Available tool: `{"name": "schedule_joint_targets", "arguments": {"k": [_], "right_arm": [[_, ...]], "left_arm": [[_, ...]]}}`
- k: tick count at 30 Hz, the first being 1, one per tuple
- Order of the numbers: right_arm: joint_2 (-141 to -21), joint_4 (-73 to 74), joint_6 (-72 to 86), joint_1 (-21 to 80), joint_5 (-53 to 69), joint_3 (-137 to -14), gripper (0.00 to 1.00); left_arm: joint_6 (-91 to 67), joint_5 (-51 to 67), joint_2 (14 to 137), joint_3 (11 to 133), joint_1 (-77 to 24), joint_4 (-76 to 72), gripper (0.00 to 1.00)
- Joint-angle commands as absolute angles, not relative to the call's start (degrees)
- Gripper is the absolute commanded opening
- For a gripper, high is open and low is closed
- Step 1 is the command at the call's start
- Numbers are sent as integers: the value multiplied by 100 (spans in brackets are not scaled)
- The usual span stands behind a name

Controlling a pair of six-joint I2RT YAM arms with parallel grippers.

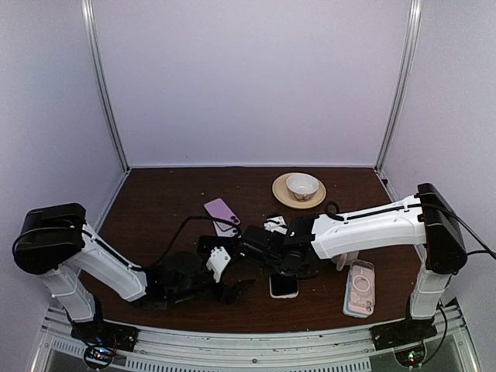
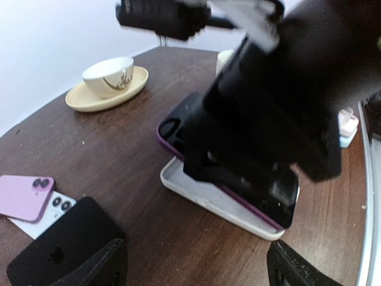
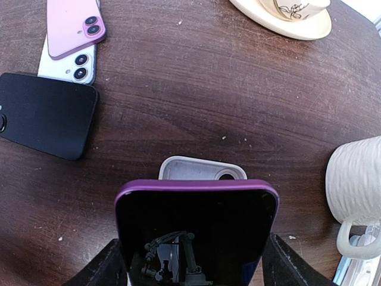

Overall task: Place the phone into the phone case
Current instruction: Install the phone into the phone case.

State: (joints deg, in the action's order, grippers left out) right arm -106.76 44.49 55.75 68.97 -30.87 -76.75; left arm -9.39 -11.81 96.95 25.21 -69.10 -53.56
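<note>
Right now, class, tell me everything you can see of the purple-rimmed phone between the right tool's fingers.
The purple-rimmed phone faces screen up, its glossy black glass unlit and mirroring a robot arm. Its corners are rounded. The right tool grips it by its two long sides. It sits over the pale plastic phone case on the brown table, not yet seated: the case's camera-hole end pokes out beyond the phone's edge.

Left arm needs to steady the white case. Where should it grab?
Take the case probably at its bare camera-cutout end, pinching the rim from above. It lies flat, and the phone, clamped in the right gripper, covers the rest.
</note>
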Motion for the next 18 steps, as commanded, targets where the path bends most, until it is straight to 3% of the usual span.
{"name": "schedule_joint_targets", "arguments": {"k": [1, 18], "right_arm": [[-10425, 4272, 5709, 6864, -3167, -7569, 0], [-10772, 4605, 6254, 6854, -3587, -7611, 0]], "left_arm": [[-1010, -1176, 9384, 2362, -6931, -5222, 85], [-1283, -1208, 9708, 2067, -6932, -5950, 83]]}}
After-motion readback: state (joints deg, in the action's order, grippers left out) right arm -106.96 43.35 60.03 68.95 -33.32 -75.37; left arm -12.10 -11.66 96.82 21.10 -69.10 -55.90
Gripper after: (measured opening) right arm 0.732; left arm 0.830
